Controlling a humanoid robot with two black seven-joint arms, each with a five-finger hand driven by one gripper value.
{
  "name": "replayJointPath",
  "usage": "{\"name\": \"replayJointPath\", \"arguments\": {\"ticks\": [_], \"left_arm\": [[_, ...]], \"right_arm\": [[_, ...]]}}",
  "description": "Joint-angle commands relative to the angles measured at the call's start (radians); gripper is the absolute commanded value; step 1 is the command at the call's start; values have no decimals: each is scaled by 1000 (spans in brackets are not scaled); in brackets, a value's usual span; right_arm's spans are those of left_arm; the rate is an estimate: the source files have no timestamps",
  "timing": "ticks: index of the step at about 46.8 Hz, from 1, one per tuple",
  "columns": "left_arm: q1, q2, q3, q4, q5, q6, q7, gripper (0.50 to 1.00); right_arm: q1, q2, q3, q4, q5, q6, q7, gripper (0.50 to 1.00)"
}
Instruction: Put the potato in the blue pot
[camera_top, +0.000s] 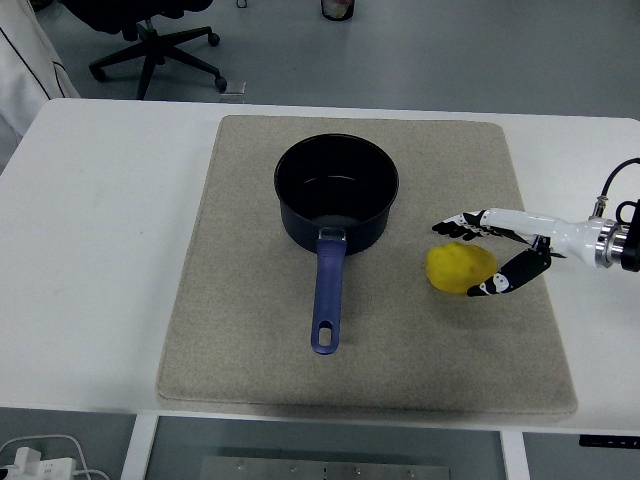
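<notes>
At the far left edge, part of a person's white garment shows beyond the white table, and an office chair base stands on the floor behind the table. At the lower left corner, below the table's near edge, white cables are visible. A beige mat covers the middle of the table. The blue pot stands upright on the mat, left of centre, its interior dark and holding nothing, its blue handle pointing toward the near edge. To the right of the pot and apart from it, the yellow potato lies on the mat. The right hand reaches in from the right edge, its fingers spread above the potato's far side and its thumb extended at the potato's near right side. The hand brackets the potato in an unclosed posture; whether fingers or thumb actually touch it cannot be determined. The potato rests on the mat, not lifted. The left arm does not appear.
</notes>
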Motion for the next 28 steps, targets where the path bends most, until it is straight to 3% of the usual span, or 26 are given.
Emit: {"name": "replayJointPath", "arguments": {"ticks": [1,9,28], "left_arm": [[0,0,0,0,-1,0,0,996],[0,0,0,0,-1,0,0,996],[0,0,0,0,1,0,0,996]], "right_arm": [[-3,0,0,0,-1,-15,7,928],[-16,2,-2,0,-38,-20,53,924],[-42,28,-8,-12,-87,-114,56,891]]}}
